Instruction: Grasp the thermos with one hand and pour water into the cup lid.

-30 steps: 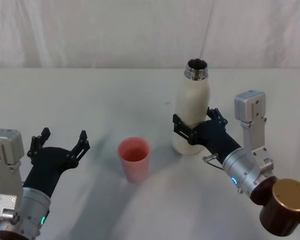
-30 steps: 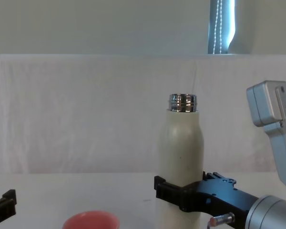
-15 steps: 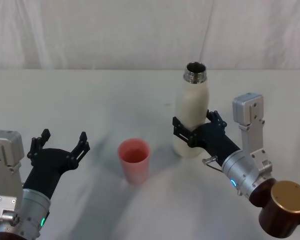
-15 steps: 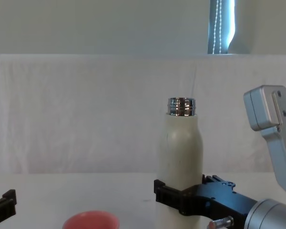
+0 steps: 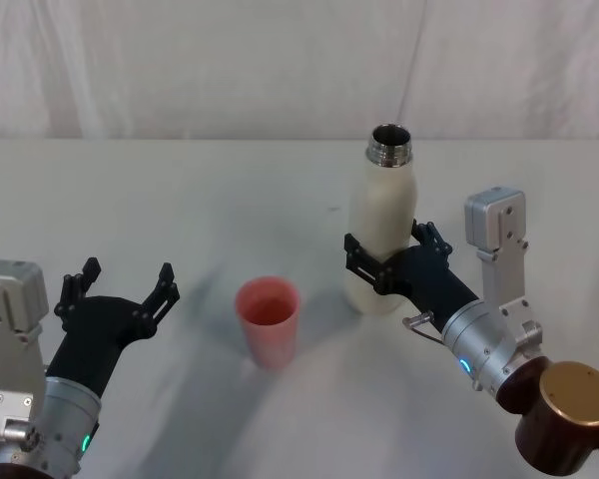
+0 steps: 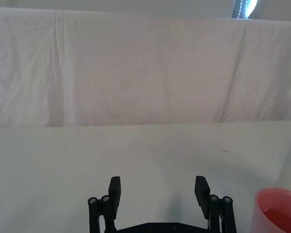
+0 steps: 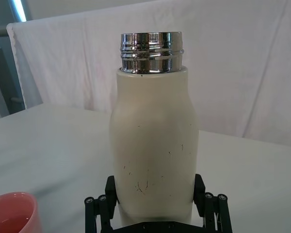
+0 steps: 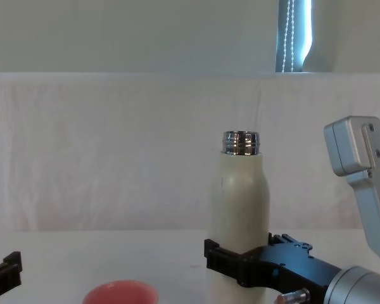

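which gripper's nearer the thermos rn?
Right. The right gripper has its fingers on either side of the thermos, low on its body. The left gripper is open, far off on the other side of the cup lid.

I'm seeing the thermos (image 5: 381, 230) sitting lower than a second ago, upright as before, its chrome neck dropped in the chest view. My right gripper (image 5: 387, 261), clamped around its lower body, is riding down with it and settling.
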`<action>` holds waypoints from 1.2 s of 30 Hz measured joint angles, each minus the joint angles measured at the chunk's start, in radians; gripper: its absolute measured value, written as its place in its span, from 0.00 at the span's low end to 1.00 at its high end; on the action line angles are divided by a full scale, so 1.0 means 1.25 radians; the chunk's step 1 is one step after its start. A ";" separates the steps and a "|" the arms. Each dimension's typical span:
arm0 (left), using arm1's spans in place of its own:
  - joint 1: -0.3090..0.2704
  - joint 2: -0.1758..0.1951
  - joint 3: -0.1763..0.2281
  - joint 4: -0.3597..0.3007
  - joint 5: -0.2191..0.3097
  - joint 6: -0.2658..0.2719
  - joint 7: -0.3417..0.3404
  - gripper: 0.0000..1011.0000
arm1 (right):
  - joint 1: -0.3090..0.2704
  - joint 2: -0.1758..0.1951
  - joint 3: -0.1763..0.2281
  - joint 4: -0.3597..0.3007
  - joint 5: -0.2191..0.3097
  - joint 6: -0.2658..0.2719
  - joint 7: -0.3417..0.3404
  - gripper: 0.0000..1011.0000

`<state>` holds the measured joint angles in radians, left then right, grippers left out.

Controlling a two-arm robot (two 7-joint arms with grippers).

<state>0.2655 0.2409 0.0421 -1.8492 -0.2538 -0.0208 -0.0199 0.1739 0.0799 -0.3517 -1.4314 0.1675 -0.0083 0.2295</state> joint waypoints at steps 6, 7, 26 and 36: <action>0.000 0.000 0.000 0.000 0.000 0.000 0.000 0.99 | -0.003 0.001 -0.001 -0.001 0.000 0.004 0.000 0.98; 0.000 0.000 0.000 0.000 0.000 0.000 0.000 0.99 | -0.003 0.002 -0.001 -0.001 0.000 0.004 0.000 0.99; 0.000 0.000 0.000 0.000 0.000 0.000 0.000 0.99 | -0.055 0.026 0.002 -0.075 -0.021 0.005 -0.013 0.99; 0.000 0.000 0.000 0.000 0.000 0.000 0.000 0.99 | -0.098 0.042 0.019 -0.120 -0.027 -0.006 -0.022 0.99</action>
<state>0.2655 0.2410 0.0421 -1.8492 -0.2538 -0.0207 -0.0199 0.0518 0.1326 -0.3276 -1.5817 0.1333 -0.0154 0.2015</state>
